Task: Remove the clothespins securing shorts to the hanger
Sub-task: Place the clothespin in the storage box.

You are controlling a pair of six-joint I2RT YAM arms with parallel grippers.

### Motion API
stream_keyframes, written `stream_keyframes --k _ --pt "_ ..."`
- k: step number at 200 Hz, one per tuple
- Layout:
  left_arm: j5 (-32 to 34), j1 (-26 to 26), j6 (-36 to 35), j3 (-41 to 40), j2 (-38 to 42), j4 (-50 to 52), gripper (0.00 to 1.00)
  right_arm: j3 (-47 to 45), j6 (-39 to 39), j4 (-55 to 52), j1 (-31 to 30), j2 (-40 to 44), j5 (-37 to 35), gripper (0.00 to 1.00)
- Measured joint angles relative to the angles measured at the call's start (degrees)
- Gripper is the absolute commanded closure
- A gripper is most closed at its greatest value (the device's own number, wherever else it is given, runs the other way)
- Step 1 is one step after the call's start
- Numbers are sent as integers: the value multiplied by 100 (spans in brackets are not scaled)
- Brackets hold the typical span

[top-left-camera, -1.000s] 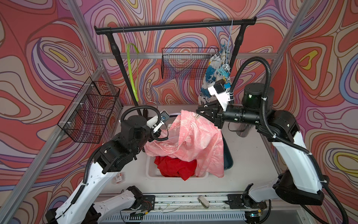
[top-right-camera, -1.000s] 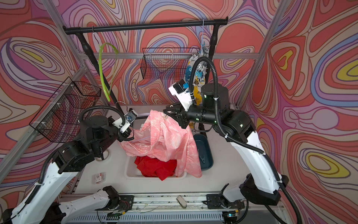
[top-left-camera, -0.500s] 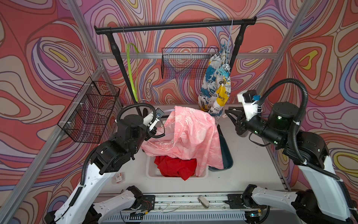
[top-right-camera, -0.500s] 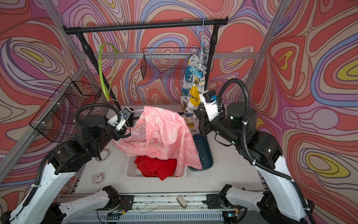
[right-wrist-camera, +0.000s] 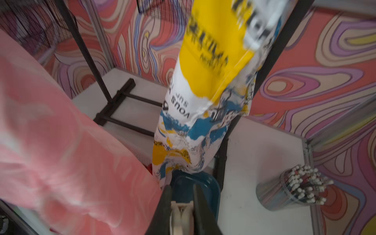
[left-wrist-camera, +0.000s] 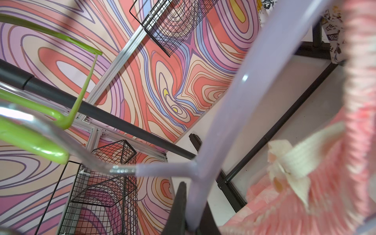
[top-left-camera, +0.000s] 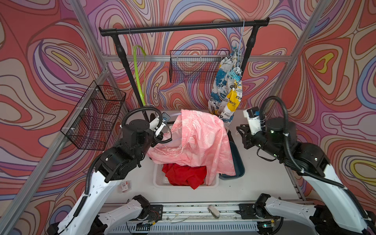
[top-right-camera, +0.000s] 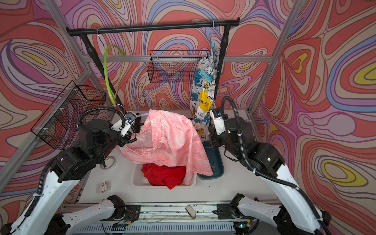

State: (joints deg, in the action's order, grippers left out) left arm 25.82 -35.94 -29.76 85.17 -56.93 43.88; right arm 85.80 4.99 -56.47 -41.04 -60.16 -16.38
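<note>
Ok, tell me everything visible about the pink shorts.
The pink shorts are pale pink cloth with a white marbled print, a gathered elastic waistband and a white drawstring. They drape over a lilac hanger, which the left end effector grips, and hang over the white basket and red shorts.

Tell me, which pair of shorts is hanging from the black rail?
The white pair with blue-yellow print. The pink pair droops over the basket, and the red pair lies in it.
</note>
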Motion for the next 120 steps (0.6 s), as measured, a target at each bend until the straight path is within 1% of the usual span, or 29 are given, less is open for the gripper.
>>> stream_keyframes --k 37,52,66,87,117,120 --pt "-55 0 22 166 -114 55 100 -1679 754 -155 0 -17 -66 100" --pt "-87 0 39 275 -186 94 100 -2249 1034 -92 26 13 -13 100" --pt "-129 0 50 415 -280 149 100 -2752 1202 103 170 -4 164 100" --pt "-175 0 94 560 -385 192 100 -3180 1355 435 503 -96 516 100" --pt "-219 0 175 603 -481 280 100 -3331 1561 909 964 -190 907 100" --pt "-227 0 184 603 -490 286 100 -3351 1578 964 1014 -210 927 94"
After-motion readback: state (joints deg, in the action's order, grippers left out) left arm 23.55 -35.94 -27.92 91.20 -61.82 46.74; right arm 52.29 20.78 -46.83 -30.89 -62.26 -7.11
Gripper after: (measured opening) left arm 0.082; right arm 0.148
